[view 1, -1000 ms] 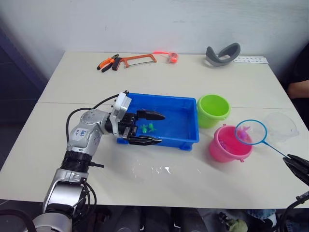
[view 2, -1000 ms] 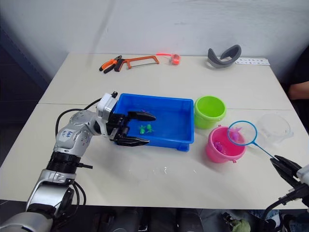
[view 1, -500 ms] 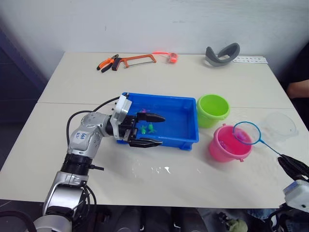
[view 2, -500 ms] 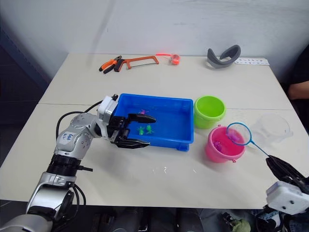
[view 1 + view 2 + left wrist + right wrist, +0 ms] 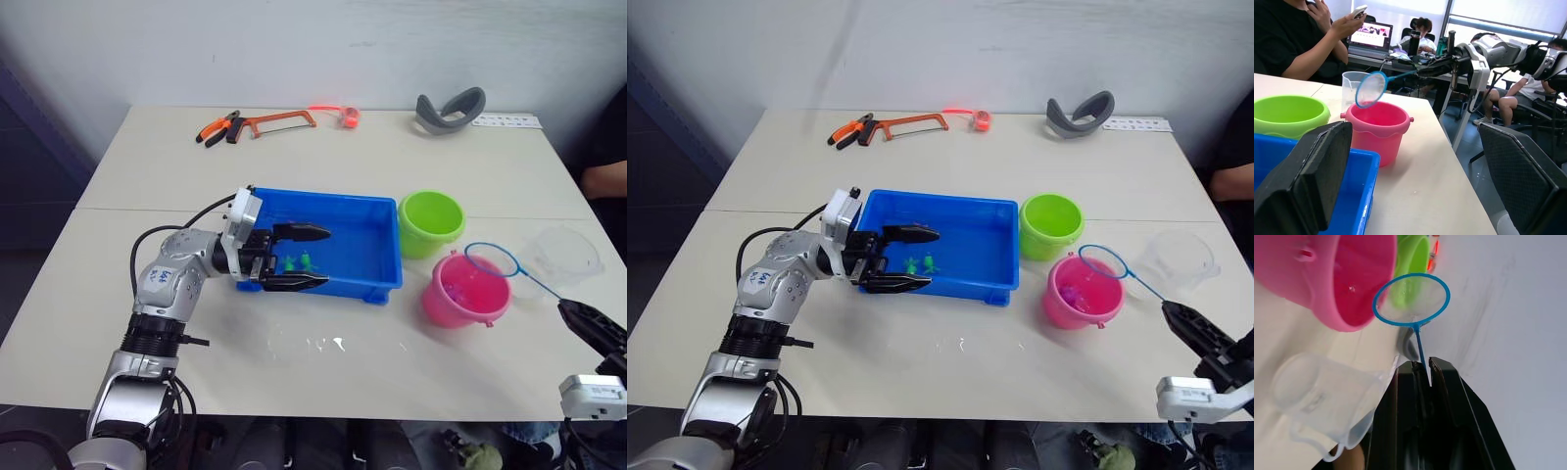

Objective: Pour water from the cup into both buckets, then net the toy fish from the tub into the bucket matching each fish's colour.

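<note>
From the head camera I see the net (image 5: 492,259) has tipped since a second ago: its light blue hoop, then nearly face-on, now lies almost flat over the far rim of the pink bucket (image 5: 466,291). The right gripper (image 5: 586,321) sits higher in view than before, closed on the thin handle. The left gripper (image 5: 297,258) has barely shifted; its two black fingers stand apart over the near-left part of the blue tub (image 5: 384,279), with green toy fish (image 5: 298,261) between them. The tub is a smooth, shallow rectangle of glossy plastic. The lime green bucket (image 5: 432,223) stands just beside its right end, and the clear cup (image 5: 565,256) sits right of the pink bucket, faint against the pale desk (image 5: 147,166). Whether the mesh holds anything, I cannot tell.

In the left wrist view, the gripper's matte, grainy pads (image 5: 1327,171) frame both buckets; the hoop hangs just above the pink one, held by the right gripper (image 5: 1422,71). A person's arm in a black sleeve (image 5: 1288,44) is cut off at the edge.

In the right wrist view, the fingers (image 5: 1410,401) pinch the handle; the mesh looks fine and translucent.
</note>
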{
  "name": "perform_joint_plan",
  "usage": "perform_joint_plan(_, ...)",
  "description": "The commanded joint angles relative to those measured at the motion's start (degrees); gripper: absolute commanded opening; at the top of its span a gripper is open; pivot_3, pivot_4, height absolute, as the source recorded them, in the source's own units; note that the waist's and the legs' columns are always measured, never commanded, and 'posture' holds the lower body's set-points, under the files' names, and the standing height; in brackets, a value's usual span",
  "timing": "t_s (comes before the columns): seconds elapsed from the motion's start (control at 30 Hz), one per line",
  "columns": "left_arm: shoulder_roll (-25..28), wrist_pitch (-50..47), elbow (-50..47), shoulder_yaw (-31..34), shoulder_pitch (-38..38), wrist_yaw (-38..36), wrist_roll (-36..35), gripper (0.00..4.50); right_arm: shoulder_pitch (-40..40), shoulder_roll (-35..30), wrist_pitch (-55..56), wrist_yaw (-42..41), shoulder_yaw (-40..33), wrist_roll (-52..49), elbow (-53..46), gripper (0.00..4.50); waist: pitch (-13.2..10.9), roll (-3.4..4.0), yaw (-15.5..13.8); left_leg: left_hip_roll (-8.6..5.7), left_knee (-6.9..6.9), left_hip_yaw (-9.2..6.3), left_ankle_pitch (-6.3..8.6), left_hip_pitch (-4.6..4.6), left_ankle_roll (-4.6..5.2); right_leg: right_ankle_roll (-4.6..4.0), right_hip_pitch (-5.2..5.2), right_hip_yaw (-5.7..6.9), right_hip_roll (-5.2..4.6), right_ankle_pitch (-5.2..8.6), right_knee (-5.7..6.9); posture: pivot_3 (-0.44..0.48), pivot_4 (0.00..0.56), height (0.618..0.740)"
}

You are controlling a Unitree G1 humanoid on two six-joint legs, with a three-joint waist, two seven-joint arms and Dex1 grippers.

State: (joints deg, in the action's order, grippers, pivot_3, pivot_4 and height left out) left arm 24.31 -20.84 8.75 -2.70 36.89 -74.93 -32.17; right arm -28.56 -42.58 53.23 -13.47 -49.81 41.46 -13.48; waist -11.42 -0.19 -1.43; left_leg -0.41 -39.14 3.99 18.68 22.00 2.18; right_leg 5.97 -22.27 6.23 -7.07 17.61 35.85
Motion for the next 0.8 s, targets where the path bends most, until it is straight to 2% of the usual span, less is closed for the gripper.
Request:
perform_joint_plan(0.03,0.19,0.36,-1.92,1.52,-0.12,0.35,-1.00,4.45,-0.76,-0.57,-1.17,1.10,0.47,-3.61,0.14,0.00,0.00,0.00,0.01,0.00,0.00,-0.02,0.00,0.00,0.00,0.00,0.02,0.03,0.00,0.00,-0.01,0.000,0.150,0.740)
perform_joint_plan(0.1,0.55,0.69,-1.77,1.99,-0.53,0.25,-1.00,4.45,-1.57,-0.98,-3.03,-0.65,1.39,-9.35,-0.15,0.00,0.00,0.00,0.08,0.00,0.00,-0.02,0.00,0.00,0.00,0.00,0.03,0.02,0.00,0.00,-0.01,0.000,0.150,0.740)
perform_joint_plan(0.2,1.85,1.34,-1.24,3.39,-1.48,-0.15,-1.08,4.45,-3.24,-1.70,-12.86,-7.80,5.15,-28.08,-3.83,0.00,0.00,0.00,0.18,0.03,0.01,-0.03,0.00,-0.04,0.01,0.00,0.06,0.02,0.00,0.00,-0.01,0.000,0.150,0.740)
perform_joint_plan(0.27,3.52,2.88,-0.28,5.01,-2.62,-0.29,-0.36,4.45,-4.04,-3.39,-22.45,-13.70,8.71,-43.10,-8.28,0.00,-0.01,0.01,0.37,0.06,0.01,-0.05,0.00,-0.16,0.01,-0.01,0.21,0.05,-0.01,0.00,-0.03,0.000,0.150,0.740)
perform_joint_plan(0.37,5.12,4.32,0.68,8.58,-4.29,1.84,-0.65,4.45,-0.53,-6.60,-41.40,-16.46,12.23,-65.25,-16.06,0.00,-0.02,0.01,0.84,0.14,0.11,-0.12,0.06,-0.73,0.01,-0.04,0.81,0.10,-0.25,0.01,-0.28,0.000,0.150,0.740)
perform_joint_plan(0.47,6.17,4.02,0.32,13.20,-6.73,5.18,-2.13,4.45,5.69,-12.46,-56.51,-18.33,16.89,-79.97,-20.91,0.00,-0.01,0.01,0.93,0.14,0.06,-0.17,0.14,-0.81,0.08,-0.06,0.86,0.09,-0.41,0.02,-0.32,0.000,0.150,0.740)
perform_joint_plan(0.57,7.03,-0.72,0.13,20.81,-8.59,11.29,-7.04,4.45,16.76,-17.15,-68.63,-16.57,24.25,-86.98,-21.95,0.00,-0.04,-0.01,1.20,0.17,0.05,-0.24,0.18,-0.78,0.08,-0.12,0.81,0.15,-0.45,0.05,-0.32,0.000,0.150,0.740)
perform_joint_plan(0.67,11.33,0.70,0.60,24.61,-12.02,11.16,-5.80,4.45,29.57,-19.43,-81.08,-14.07,33.48,-89.79,-19.53,0.00,-0.04,-0.02,1.36,0.18,0.07,-0.34,0.19,-0.66,0.04,-0.17,0.75,0.33,-0.45,0.08,-0.30,0.000,0.150,0.740)
perform_joint_plan(0.8,15.28,3.19,0.69,26.96,-15.60,11.38,-3.88,4.45,46.36,-14.83,-92.17,-12.52,44.81,-88.85,-14.26,0.00,-0.03,-0.03,1.35,0.16,0.04,-0.36,0.25,-0.52,0.06,-0.16,0.72,0.49,-0.49,0.08,-0.35,0.000,0.150,0.740)
